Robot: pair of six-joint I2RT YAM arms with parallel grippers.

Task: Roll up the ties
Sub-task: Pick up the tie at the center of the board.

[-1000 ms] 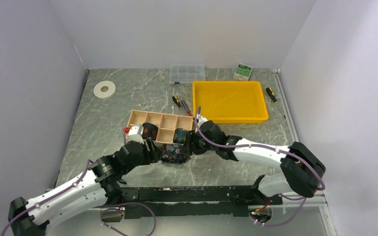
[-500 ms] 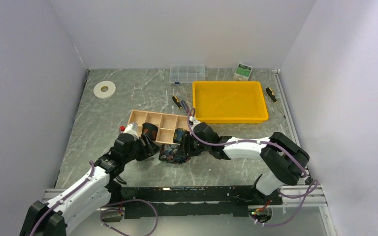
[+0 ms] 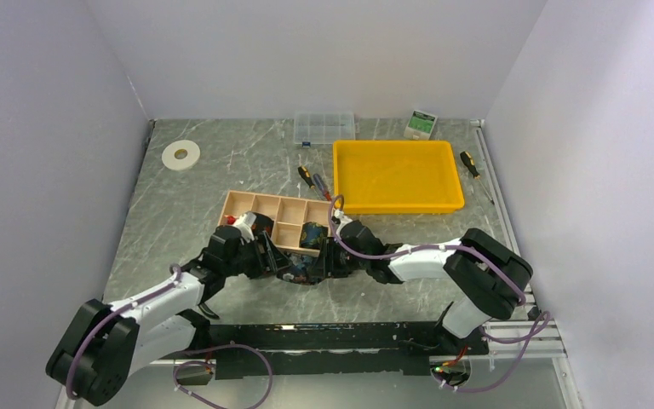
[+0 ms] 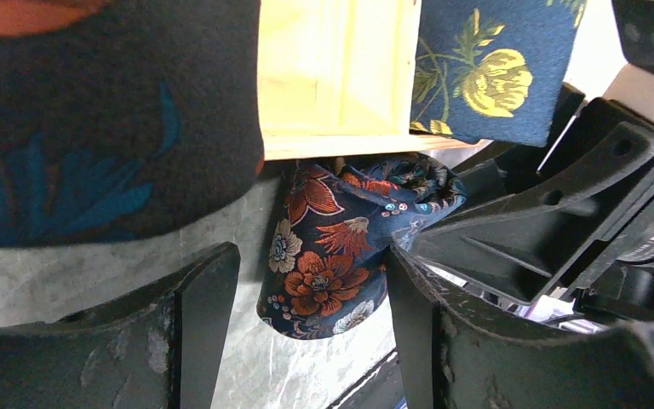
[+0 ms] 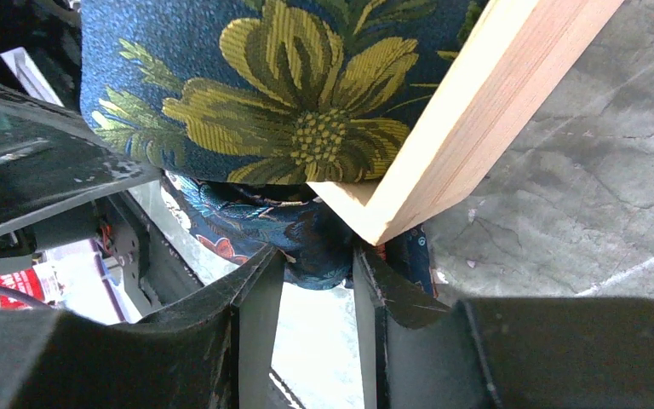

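We learn from the wrist views what overhead hides: the left pincer (image 4: 308,266) spread astride the rolled floral tie (image 4: 332,213) at six o'clock of the wooden organizer (image 4: 341,146), while we cannot tell whether the right pincer (image 5: 317,266) pinches it.

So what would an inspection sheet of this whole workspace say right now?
Surface: grey marbled table, nothing spilled seen.
Job's things: floral tie bunched on the table against the wooden tray; dark rolled tie and blue rolled tie in its compartments.
Clutter: yellow tray, tape roll, clear organiser box, screwdrivers, green-white packet.
Grippers: left gripper open around the floral tie; right gripper jaws narrow at the same tie, grip unclear.
Cables: purple cables run along both arms.
Surroundings: plain white walls on three sides.
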